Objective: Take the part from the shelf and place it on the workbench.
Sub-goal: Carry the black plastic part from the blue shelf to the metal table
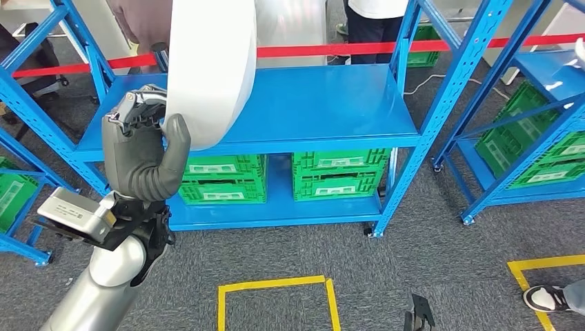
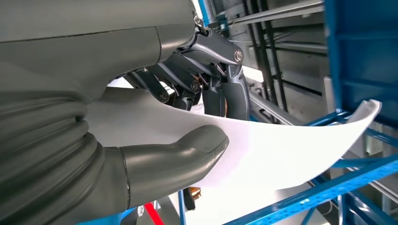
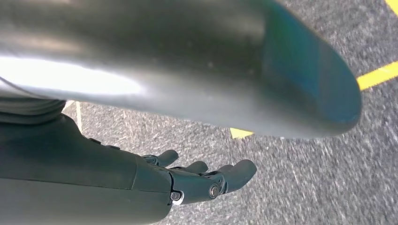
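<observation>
While the left hand (image 1: 141,155) grips one white part (image 1: 210,69), four green crates (image 1: 224,178) sit shelved.

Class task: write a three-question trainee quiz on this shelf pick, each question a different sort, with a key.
1. True or false: the left hand holds the curved white sheet part.
2. The green slatted plastic crates sit: A) on the top shelf; B) on the bottom shelf; C) on the floor.
3. Fill in: the right hand hangs above grey carpet marked with ____ tape lines.

Key: 1 true; 2 B, on the blue metal shelf rack; 3 yellow.
</observation>
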